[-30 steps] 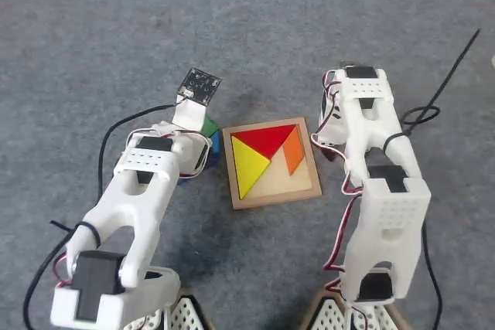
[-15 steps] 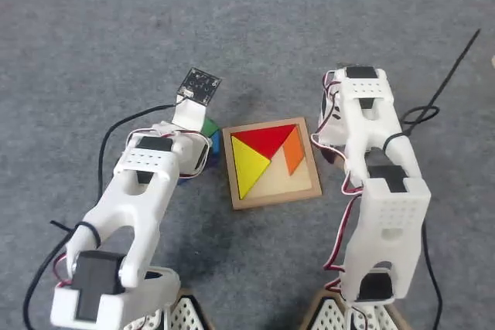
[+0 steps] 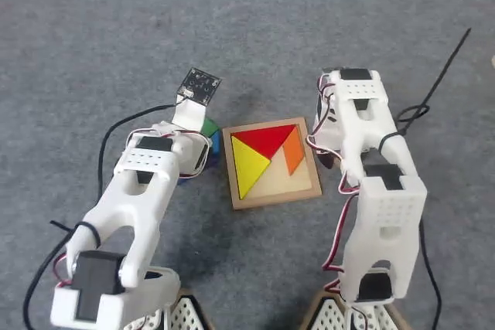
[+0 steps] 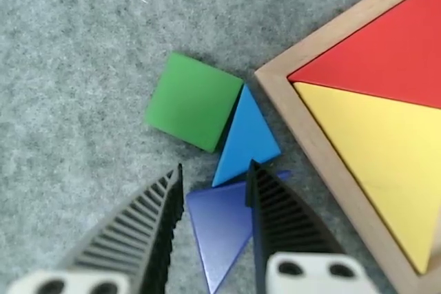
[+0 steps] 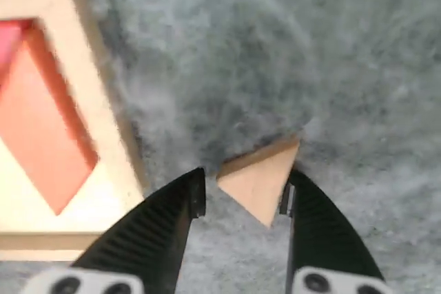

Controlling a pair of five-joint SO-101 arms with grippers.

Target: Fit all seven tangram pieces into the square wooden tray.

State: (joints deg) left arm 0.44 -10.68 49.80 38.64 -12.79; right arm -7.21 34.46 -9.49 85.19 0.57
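Note:
The square wooden tray (image 3: 313, 166) lies between the arms and holds a red triangle (image 3: 263, 139), a yellow triangle (image 3: 246, 164) and an orange parallelogram (image 3: 293, 152). My left gripper (image 4: 215, 170) hangs open just left of the tray rim (image 4: 313, 139), above a light blue triangle (image 4: 246, 134) and a dark blue triangle (image 4: 224, 228). A green square (image 4: 195, 101) touches the light blue one. Right of the tray rim (image 5: 103, 108), my right gripper (image 5: 242, 182) is part open around a small pale wooden triangle (image 5: 260, 178), one finger on each side.
Grey felt covers the table. The left arm (image 3: 143, 191) hides most of the loose pieces in the high view, where a bit of the green square (image 3: 209, 127) peeks out. A black cable (image 3: 445, 75) runs off behind the right arm (image 3: 371, 160).
The right arm has shifted slightly to the left and away, toward the tray's right edge. The left arm and the pieces in the tray have not moved.

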